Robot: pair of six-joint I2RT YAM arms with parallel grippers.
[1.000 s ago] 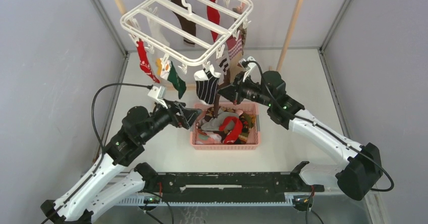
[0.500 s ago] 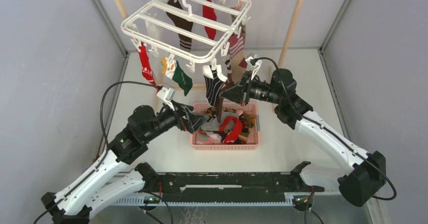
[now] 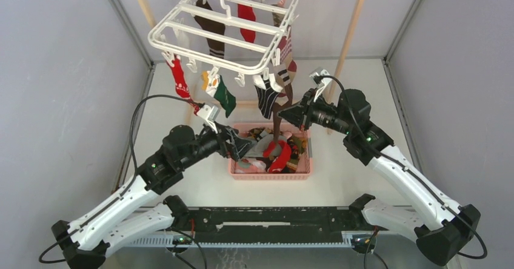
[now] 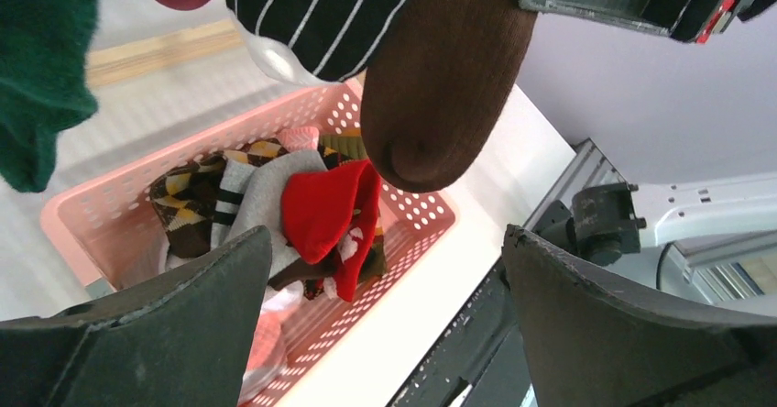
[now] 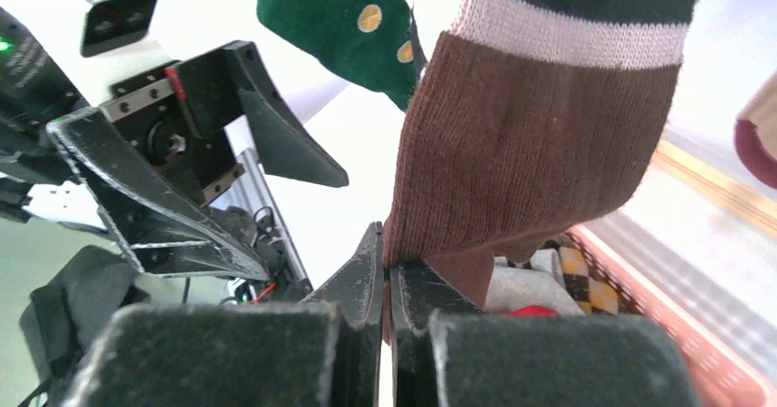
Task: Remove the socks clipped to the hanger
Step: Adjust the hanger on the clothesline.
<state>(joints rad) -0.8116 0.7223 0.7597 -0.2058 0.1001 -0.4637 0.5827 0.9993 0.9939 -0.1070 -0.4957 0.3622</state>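
Note:
The white hanger [image 3: 176, 14] hangs from a rod with several socks clipped on: a red sock [image 3: 177, 80], a green sock [image 3: 225, 98], a black striped sock [image 3: 267, 96] and a long brown sock [image 3: 277, 126]. My right gripper [image 3: 285, 112] is shut on the brown sock [image 5: 531, 141], with its jaws [image 5: 387, 274] pinched on the lower edge. The sock is still stretched up toward its clip. My left gripper [image 3: 242, 146] is open and empty [image 4: 385, 235] over the basket's left side, to the left of the brown sock's toe [image 4: 440, 86].
A pink slatted basket [image 3: 270, 175] holding several loose socks stands on the table under the hanger; its rim also shows in the left wrist view [image 4: 101, 205]. Wooden rack poles [image 3: 348, 33] stand behind. Grey walls close both sides.
The hanger has turned a little. My right gripper has moved right, still shut on the brown sock. My left gripper has moved right toward the basket, staying open.

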